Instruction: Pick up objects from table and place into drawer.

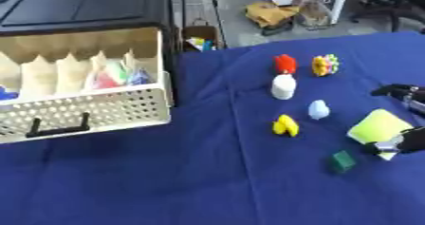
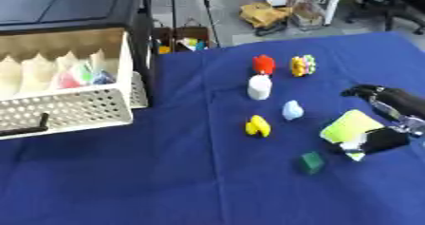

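The open white drawer point(image 1: 91, 109) with a perforated front and a black handle stands at the left; pale packets and colourful items lie in it. On the blue table point(image 1: 207, 181) sit a red toy point(image 1: 285, 63), a yellow multicoloured toy point(image 1: 325, 65), a white cylinder point(image 1: 283, 86), a pale blue piece point(image 1: 318, 109), a yellow duck-like toy point(image 1: 285, 126) and a small green cube point(image 1: 341, 161). My right hand point(image 2: 397, 101) is open at the right edge around a yellow-green pad point(image 2: 348, 125). Its fingers stand apart beyond the pad and its thumb point(image 2: 383, 141) is above the near corner.
A black cabinet point(image 1: 83, 3) sits above and behind the drawer. Past the table's far edge there is a small brown box point(image 1: 199, 38) with items, and yellow clutter point(image 1: 270, 14) on the floor.
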